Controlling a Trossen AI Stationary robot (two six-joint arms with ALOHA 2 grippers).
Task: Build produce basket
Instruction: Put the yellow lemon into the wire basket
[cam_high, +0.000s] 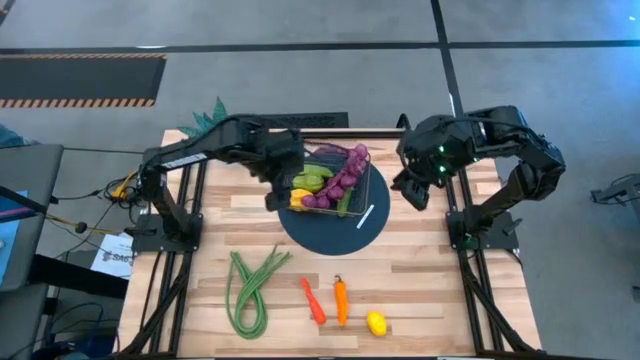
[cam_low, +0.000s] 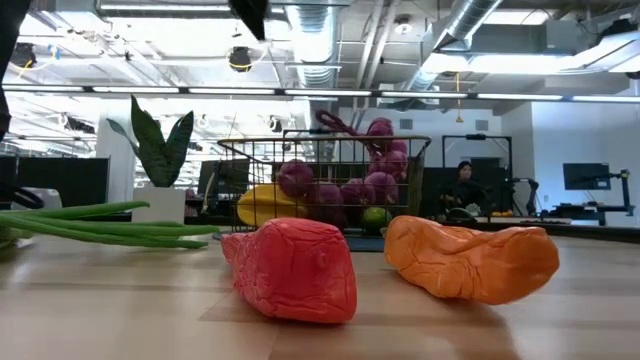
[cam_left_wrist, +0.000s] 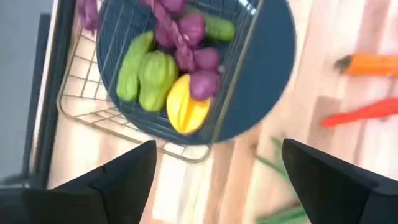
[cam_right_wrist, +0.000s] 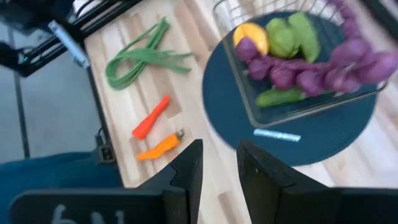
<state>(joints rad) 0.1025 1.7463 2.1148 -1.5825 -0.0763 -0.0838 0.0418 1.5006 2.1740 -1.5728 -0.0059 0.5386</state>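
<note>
Basket (cam_high: 335, 190): wire grid, sitting on the round dark blue mat (cam_high: 340, 232) at the far middle of the table (cam_high: 430, 290); in the low view it is standing behind the two peppers.
Near edge: yellow lemon (cam_high: 376, 322) is lying closest to the front, with the orange pepper (cam_high: 341, 300) and red pepper (cam_high: 313, 300) just beside it, all well apart from the basket.
Near left: long green beans (cam_high: 250, 290) are lying loose on the wood.
Basket contents: purple onions (cam_high: 345, 172) are trailing over the far rim; green fruits (cam_left_wrist: 146, 74), a yellow fruit (cam_left_wrist: 185, 109) and a green cucumber (cam_left_wrist: 217, 28) are lying inside.
Mat: a small pale strip (cam_high: 366, 216) is lying on it beside the basket.
Left gripper (cam_high: 278, 182): hovering at the basket's left side, fingers standing wide apart, nothing between them.
Right gripper (cam_high: 412, 188): hanging to the right of the basket, apart from it, fingers nearly together with a narrow gap, holding nothing.
Far left: green plant (cam_high: 205, 118) is standing on the table corner.
</note>
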